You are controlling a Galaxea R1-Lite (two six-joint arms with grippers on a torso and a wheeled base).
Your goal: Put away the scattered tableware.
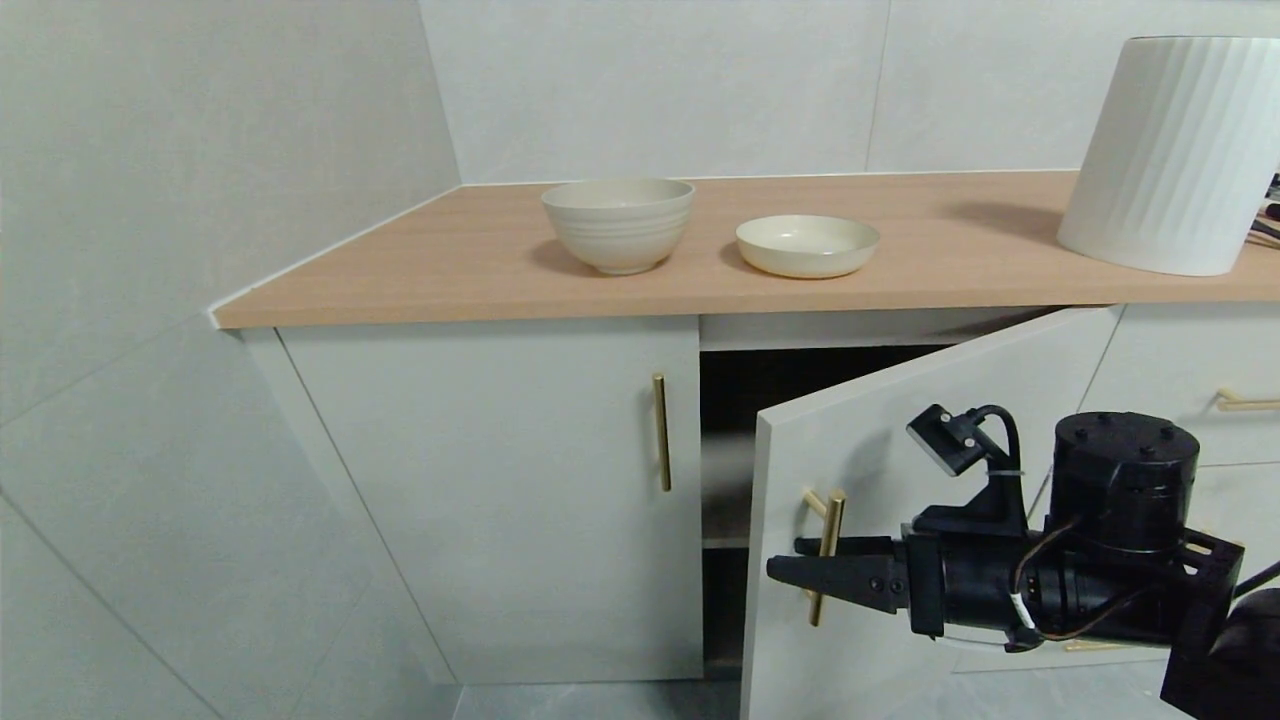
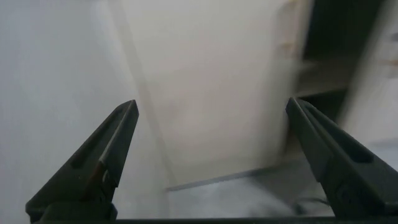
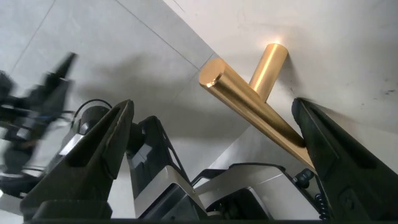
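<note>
A deep ribbed cream bowl and a shallow cream dish stand side by side on the wooden countertop. Below them the right-hand cabinet door hangs partly open. My right gripper is open at that door's gold handle. The handle bar lies between the spread fingers, and neither finger touches it. My left gripper is open and holds nothing, facing the closed left cabinet door.
A tall white ribbed cylinder stands at the counter's right end. The closed left door has its own gold handle. A dark cabinet opening with a shelf shows between the doors. Tiled wall bounds the left.
</note>
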